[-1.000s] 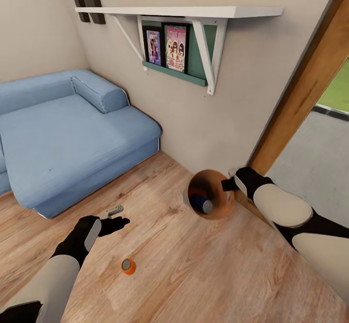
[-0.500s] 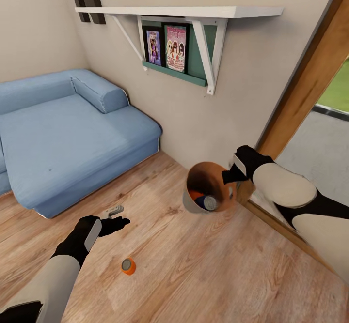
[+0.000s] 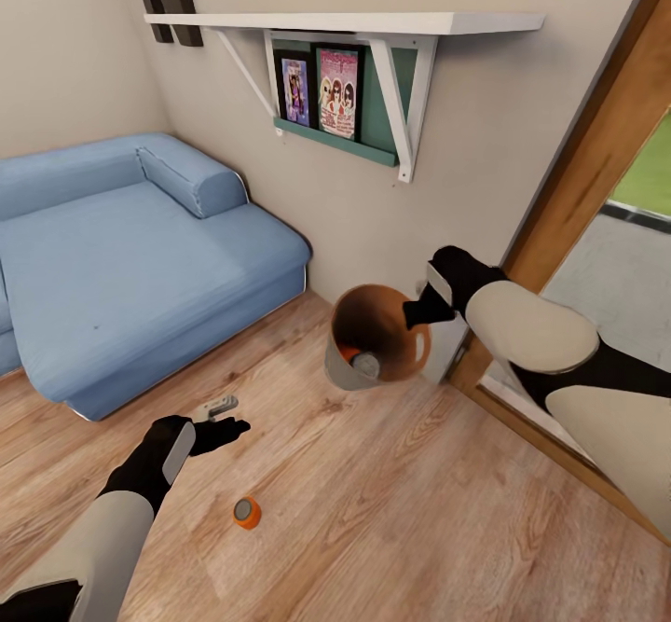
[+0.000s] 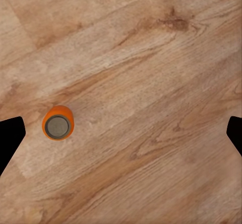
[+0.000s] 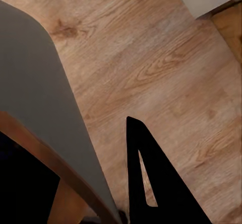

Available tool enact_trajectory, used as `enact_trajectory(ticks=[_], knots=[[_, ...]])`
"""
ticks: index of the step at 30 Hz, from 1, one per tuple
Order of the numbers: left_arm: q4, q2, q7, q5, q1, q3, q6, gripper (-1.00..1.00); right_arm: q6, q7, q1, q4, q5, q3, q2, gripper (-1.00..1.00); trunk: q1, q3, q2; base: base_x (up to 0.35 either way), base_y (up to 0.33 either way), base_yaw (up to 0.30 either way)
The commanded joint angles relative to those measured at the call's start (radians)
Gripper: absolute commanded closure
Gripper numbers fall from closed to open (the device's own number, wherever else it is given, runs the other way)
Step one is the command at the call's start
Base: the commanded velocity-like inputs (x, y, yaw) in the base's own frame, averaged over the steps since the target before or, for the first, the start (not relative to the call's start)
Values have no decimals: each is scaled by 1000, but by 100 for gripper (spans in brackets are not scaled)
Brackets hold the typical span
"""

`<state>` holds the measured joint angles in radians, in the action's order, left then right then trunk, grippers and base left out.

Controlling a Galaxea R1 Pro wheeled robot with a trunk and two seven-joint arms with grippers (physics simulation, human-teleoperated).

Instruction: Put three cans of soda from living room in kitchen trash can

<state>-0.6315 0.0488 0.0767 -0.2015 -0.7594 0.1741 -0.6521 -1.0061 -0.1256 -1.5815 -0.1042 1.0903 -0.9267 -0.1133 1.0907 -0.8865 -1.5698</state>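
Observation:
My right gripper [image 3: 419,310] is shut on the rim of the trash can [image 3: 340,375], a pale grey bin with an orange-brown inside, held off the floor and tilted. Inside it lie an orange can [image 3: 349,353] and a silvery-topped can [image 3: 366,365] whose body colour I cannot tell. In the right wrist view a black finger [image 5: 151,183] sits outside the grey trash can wall [image 5: 40,103]. Another orange can of soda [image 3: 246,512] stands upright on the wood floor, near my left gripper [image 3: 222,432], which hangs open above the floor. The left wrist view looks down on that can [image 4: 58,124].
A blue sofa [image 3: 121,268] fills the left. A white shelf [image 3: 354,23] with pictures hangs on the wall ahead. A wood door frame [image 3: 587,184] and glass door stand close on the right. The small grey shape at the left gripper is part of that gripper.
My right arm has lifted the trash can and carried it left, away from the door frame; the cans inside have shifted. The left arm and the orange can on the floor have not moved.

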Motion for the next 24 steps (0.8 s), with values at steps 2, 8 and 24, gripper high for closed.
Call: enact_trajectory(ticks=[2, 8, 24], knots=[[1, 0, 0, 1, 0, 0, 0, -100, 0, -3, -2, 0, -7, -6, -2, 100, 0, 0, 0, 0, 0, 0], [9, -1, -1, 3, 0, 1, 0, -100, 0, -2, -3, 0, -7, -6, -4, 100, 4, -3, -7, 0, 0, 0], [80, 8, -109, 2, -44, -2, -226, -100, 2, 1, -3, 7, -13, -9, -6, 100, 42, -34, -77, 0, 0, 0]])
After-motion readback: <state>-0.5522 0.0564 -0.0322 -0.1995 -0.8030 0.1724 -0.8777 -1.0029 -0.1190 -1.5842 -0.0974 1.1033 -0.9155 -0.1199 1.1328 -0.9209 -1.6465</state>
